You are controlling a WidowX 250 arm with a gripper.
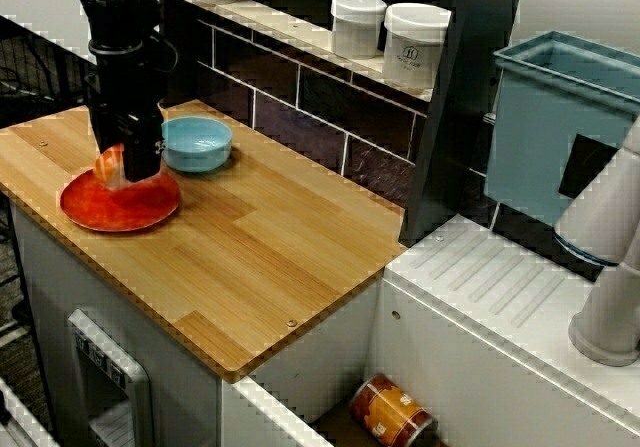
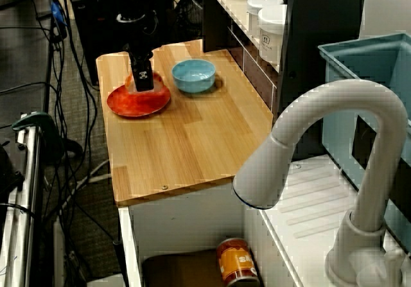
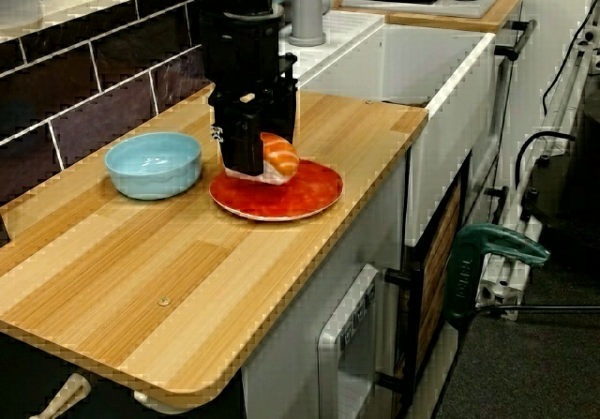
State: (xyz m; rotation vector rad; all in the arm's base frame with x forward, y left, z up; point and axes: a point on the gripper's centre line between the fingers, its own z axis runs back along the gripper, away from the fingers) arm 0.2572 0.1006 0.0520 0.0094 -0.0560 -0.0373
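White curved tap [image 2: 334, 102] sits nearest, and beyond it on the light wooden worktop [image 2: 186, 146] we see the black gripper [image 3: 261, 161], fingers pinching an orange-and-white sushi piece [image 3: 281, 156] by its sides, likely to keep it level, low over the round red plate [image 3: 309, 194] beside a light-blue bowl [image 3: 155, 164].

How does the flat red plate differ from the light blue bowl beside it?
Shape: the flat red plate is shallow and wide; the light blue bowl is deeper and narrower. Load: the plate has an orange-and-white sushi piece just above it, held in the black claw; the bowl looks empty. Place: the bowl sits nearer the tiled wall than the plate. Both are round and upright on the wooden counter.
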